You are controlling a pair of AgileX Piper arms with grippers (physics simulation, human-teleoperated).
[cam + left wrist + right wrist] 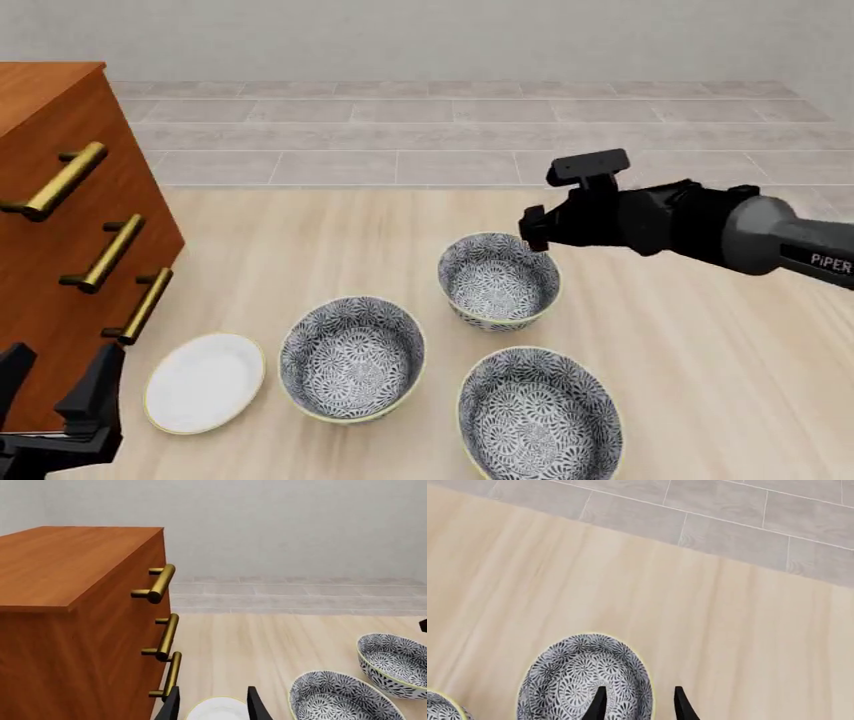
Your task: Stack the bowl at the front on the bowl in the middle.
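Note:
Three alike grey floral bowls stand on the table. The bowl at the front (pixel 541 415) is nearest, right of centre. The bowl in the middle (pixel 352 357) (pixel 343 698) sits left of it, with only its edge (pixel 439 709) showing in the right wrist view. The third bowl (pixel 499 280) (pixel 395 663) (pixel 570 680) stands farthest back. My right gripper (pixel 535 232) (pixel 639 706) hovers open over that farthest bowl's right rim. My left gripper (pixel 56 392) (pixel 213 706) is open and empty at the near left, above a white plate (pixel 217 711).
A wooden drawer cabinet (pixel 54 230) (pixel 73 610) with brass handles (pixel 110 253) stands along the left side, close to my left gripper. The flat white plate (pixel 204 381) lies between the cabinet and the middle bowl. Tiled floor lies beyond the table's far edge.

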